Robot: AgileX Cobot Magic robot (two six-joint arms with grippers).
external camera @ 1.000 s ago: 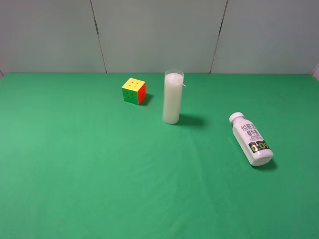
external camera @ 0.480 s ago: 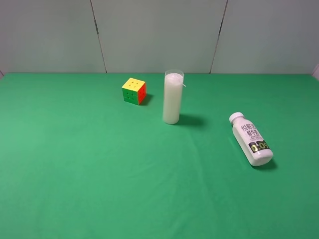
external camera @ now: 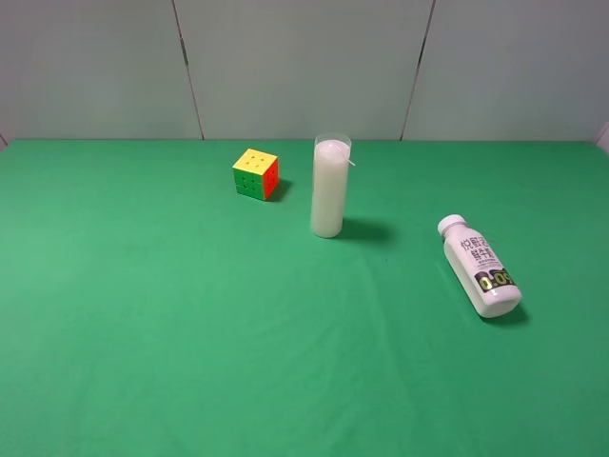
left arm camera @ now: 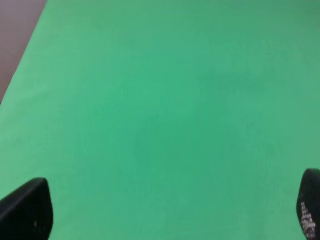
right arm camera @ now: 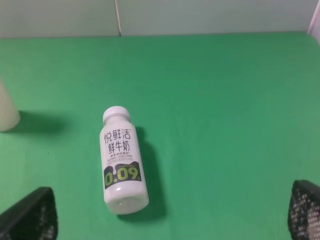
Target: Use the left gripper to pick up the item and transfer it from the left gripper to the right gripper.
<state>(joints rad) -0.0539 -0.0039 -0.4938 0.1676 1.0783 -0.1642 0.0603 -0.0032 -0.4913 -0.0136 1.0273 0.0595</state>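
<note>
The item, a small white bottle [external camera: 481, 267] with a round white cap and dark and green print, lies on its side at the right of the green table; it also lies in the right wrist view [right arm camera: 122, 160], its cap pointing away from the camera. My right gripper [right arm camera: 172, 215] is open, its fingertips [right arm camera: 30, 215] wide apart on either side of the bottle, short of it. My left gripper [left arm camera: 165, 212] is open too, over bare green cloth with nothing between its fingertips [left arm camera: 27, 210]. Neither arm appears in the high view.
A tall white candle in clear glass [external camera: 329, 186] stands at the middle back, its edge also in the right wrist view [right arm camera: 7, 112]. A coloured puzzle cube [external camera: 256, 173] sits left of it. The green cloth's back edge [left arm camera: 22, 55] borders upright grey panels.
</note>
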